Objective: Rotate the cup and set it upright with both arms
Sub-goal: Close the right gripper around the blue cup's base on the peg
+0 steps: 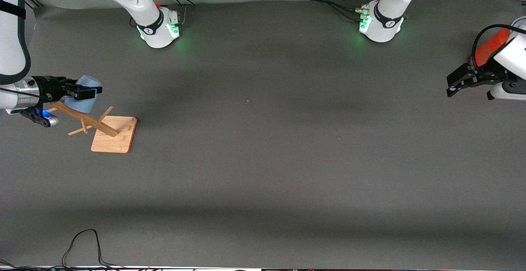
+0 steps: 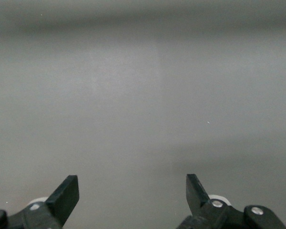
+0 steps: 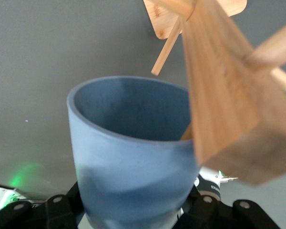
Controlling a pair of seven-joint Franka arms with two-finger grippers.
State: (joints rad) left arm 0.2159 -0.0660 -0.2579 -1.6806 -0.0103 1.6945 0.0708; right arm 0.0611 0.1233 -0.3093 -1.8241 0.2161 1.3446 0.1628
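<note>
The light-blue cup (image 1: pixel 89 83) is held in my right gripper (image 1: pixel 85 93) at the right arm's end of the table, up beside the top of a wooden peg stand (image 1: pixel 84 119). In the right wrist view the cup (image 3: pixel 128 157) fills the space between the fingers, its mouth pointing away from the wrist, with the stand's post (image 3: pixel 219 95) right beside it and a peg end showing inside the rim. My left gripper (image 1: pixel 454 84) is open and empty above the left arm's end of the table. The left wrist view shows its fingers (image 2: pixel 66 193) wide apart over bare mat.
The stand's square wooden base (image 1: pixel 115 135) lies on the grey mat, nearer to the front camera than the cup. An orange-red part of the left arm shows by its gripper. A black cable (image 1: pixel 82 246) loops at the table's front edge.
</note>
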